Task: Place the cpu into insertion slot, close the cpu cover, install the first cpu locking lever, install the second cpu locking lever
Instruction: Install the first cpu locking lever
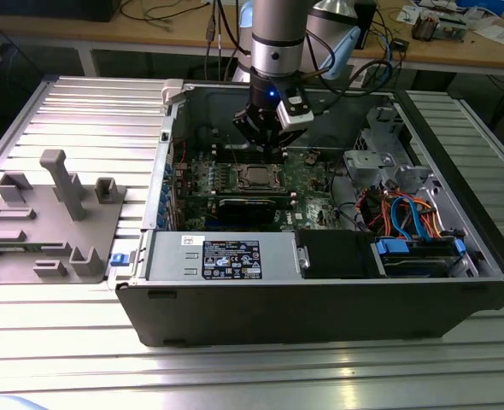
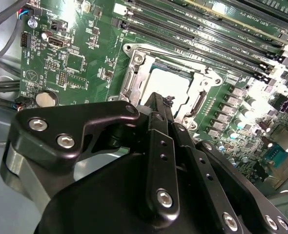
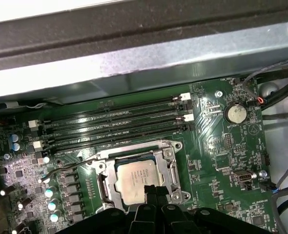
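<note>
The cpu (image 1: 254,177) lies flat in the insertion slot, its dull silver top showing in both wrist views (image 2: 169,84) (image 3: 135,178). The cpu cover (image 3: 169,163), a silvery frame, lies down around the chip (image 2: 134,78). A thin wire locking lever (image 3: 68,166) juts out from one side of the socket. My gripper (image 1: 265,138) hangs just above the socket's edge. Its dark fingers are pressed together at the tip (image 2: 157,100) (image 3: 151,189) and hold nothing.
Long memory slots (image 3: 114,122) run beside the socket, and a coin battery (image 3: 235,114) lies nearby. The open computer case has a power supply (image 1: 222,256) at the front and cable bundles (image 1: 406,213) at the exterior view's right. A grey fixture (image 1: 47,213) stands left of the case.
</note>
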Controlling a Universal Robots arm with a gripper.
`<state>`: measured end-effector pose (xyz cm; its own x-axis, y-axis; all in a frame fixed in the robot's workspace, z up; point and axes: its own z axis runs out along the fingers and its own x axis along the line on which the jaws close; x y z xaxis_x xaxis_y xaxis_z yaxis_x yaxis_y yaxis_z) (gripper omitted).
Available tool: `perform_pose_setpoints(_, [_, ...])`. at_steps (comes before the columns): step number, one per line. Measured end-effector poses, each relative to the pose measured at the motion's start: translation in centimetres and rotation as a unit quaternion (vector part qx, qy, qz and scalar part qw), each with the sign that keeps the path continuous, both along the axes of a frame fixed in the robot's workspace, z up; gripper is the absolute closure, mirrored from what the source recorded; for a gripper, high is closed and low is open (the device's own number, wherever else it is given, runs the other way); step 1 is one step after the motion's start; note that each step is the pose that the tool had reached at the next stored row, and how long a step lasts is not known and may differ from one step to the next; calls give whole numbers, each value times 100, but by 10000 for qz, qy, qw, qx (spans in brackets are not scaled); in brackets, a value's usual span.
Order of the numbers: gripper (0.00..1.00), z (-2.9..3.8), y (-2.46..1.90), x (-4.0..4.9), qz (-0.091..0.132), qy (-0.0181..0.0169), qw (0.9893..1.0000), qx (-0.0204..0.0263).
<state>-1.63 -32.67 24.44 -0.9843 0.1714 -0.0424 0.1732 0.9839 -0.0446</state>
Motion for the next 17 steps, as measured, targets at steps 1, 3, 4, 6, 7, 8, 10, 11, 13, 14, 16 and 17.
perform_pose_setpoints(1, [89,0,0,0,18,0,10000,0])
perform_pose_setpoints(3, [89,1,0,-1,170,11,9999,0])
perform_pose_setpoints(4, [89,1,0,-1,222,29,9997,-1])
perform_pose_setpoints(6, [89,0,0,-1,285,30,9996,-1])
perform_pose_setpoints(7, [89,0,0,-3,289,30,9996,-1])
perform_pose_setpoints(8, [89,0,0,-4,292,30,9996,-2])
perform_pose_setpoints(10, [89,1,0,-8,296,30,9996,-2])
perform_pose_setpoints(11, [89,1,0,-13,300,29,9995,-2])
perform_pose_setpoints(13, [89,1,0,-32,312,29,9995,-2])
perform_pose_setpoints(14, [89,1,0,-39,328,29,9995,-2])
perform_pose_setpoints(16, [89,1,0,-54,358,29,9994,-2])
perform_pose_setpoints(17, [89,1,0,-60,371,29,9993,-2])
